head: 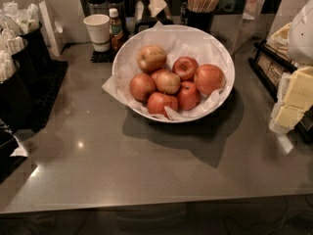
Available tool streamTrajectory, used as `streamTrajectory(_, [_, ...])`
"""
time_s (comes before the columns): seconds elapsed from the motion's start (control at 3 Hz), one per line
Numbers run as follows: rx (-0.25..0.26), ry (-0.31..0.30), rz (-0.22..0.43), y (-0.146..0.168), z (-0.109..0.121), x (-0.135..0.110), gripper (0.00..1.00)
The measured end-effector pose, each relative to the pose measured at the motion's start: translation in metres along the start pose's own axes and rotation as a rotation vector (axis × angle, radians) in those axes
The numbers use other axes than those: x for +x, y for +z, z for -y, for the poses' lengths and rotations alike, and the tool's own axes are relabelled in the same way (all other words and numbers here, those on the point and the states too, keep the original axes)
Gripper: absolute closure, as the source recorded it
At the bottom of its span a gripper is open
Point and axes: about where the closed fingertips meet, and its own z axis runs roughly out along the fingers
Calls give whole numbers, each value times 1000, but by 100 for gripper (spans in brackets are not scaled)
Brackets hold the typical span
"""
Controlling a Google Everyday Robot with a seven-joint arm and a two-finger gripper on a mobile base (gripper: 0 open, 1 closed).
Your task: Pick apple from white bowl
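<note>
The white bowl [231,72], wide and lined with crinkled white paper, stands at the middle back of the grey counter [146,165]. It holds several apples. The largest apple [209,78], reddish-orange with a paler blush, lies at the bowl's right side. Smaller deep-red apples [185,67] and a yellowish-tan apple [151,58] lie to its left. My gripper [292,102], pale yellow under a white wrist, hangs at the right edge of the view. It is well to the right of the bowl, apart from it, and holds nothing.
A paper cup [98,31] and a small bottle [115,28] stand behind the bowl at the left. A dark holder of stir sticks [200,6] is behind it. Black containers [19,77] line the left edge and a dark rack [274,67] stands at the right.
</note>
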Motion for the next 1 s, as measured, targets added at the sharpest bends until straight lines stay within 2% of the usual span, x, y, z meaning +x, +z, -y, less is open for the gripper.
streamTrajectory(0.33, [0,0,0,0,0,0,0])
streamTrajectory(0.67, [-2,9,68,4,2,-13,0])
streamTrajectory(1.0, [-15,-45,212,7,10,-63,0])
